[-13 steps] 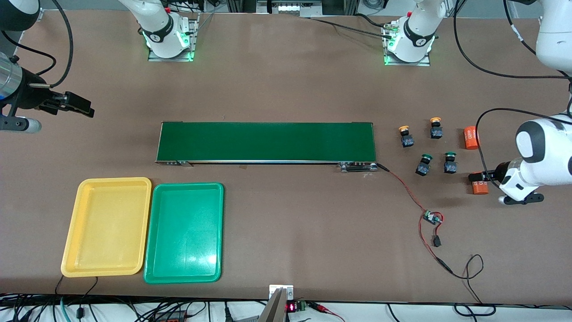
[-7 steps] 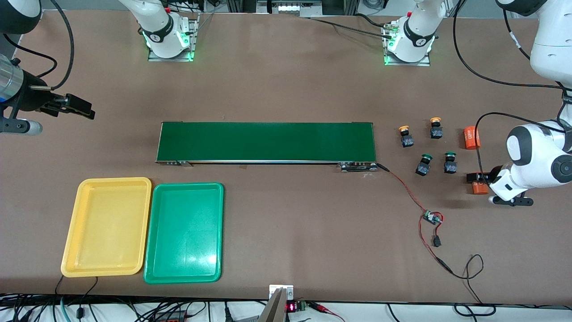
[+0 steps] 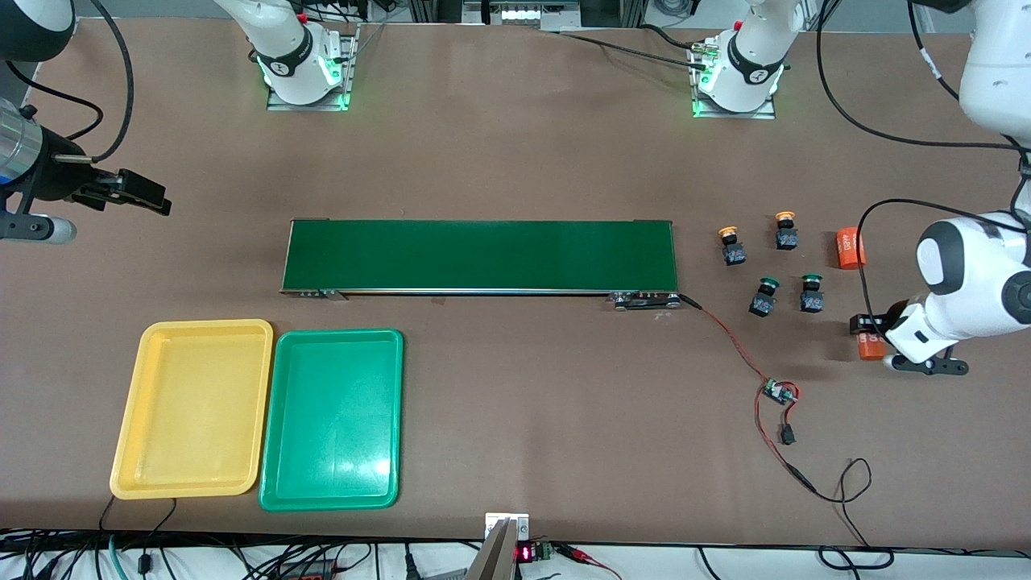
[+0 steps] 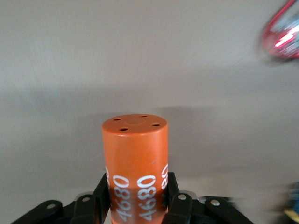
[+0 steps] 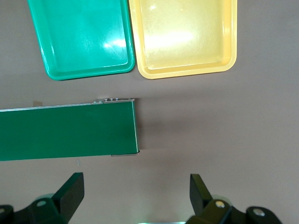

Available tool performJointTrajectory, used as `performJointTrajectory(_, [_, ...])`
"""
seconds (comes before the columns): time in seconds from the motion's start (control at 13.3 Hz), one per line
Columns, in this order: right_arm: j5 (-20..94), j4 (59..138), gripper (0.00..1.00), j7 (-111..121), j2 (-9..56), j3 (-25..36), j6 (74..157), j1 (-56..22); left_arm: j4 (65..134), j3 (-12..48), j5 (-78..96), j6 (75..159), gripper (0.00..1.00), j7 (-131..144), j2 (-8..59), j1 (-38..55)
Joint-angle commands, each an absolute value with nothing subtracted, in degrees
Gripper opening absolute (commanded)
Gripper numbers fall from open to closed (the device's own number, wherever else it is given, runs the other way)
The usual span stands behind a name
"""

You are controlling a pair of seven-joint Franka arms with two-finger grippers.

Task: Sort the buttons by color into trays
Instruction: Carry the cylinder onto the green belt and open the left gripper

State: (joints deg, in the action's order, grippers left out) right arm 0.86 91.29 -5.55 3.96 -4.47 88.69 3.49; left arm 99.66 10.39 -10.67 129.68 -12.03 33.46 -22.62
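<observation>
Our left gripper [image 4: 136,205] clamps an orange cylinder [image 4: 135,158], not a button; green buttons [image 3: 763,296] sit just beside it toward the conveyor; right gripper [image 5: 135,191] waits open, well apart

In the front view, the left gripper [image 3: 860,325] is largely hidden by its own white wrist, and only part of the orange cylinder [image 3: 868,347] it grips is seen near the table's left-arm end. In the left wrist view, the cylinder's [image 4: 135,163] lower end is cut off by the picture's edge, and a red object [image 4: 282,35] at the corner is blurred. The conveyor belt [image 5: 67,131] is cut off in the right wrist view.
</observation>
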Motion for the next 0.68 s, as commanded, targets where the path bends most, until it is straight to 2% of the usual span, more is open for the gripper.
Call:
performJointTrajectory(0.0, [1.23,90.18,1.00,-5.36,4.39,-4.75,88.33,3.78,101.60,14.58,-11.95,125.89,0.00,-16.75,25.86,-22.59])
performJointTrajectory(0.3, [1.23,90.18,1.00,-5.36,4.39,-4.75,88.24,3.78,103.00,20.03,-11.78,112.88,0.00,-22.58,20.58,-12.95])
performJointTrajectory(0.6, [1.23,90.18,1.00,-5.36,4.39,-4.75,88.42,3.78,106.26,24.69,-11.51,112.14,0.00,-36.09,19.51,-6.88])
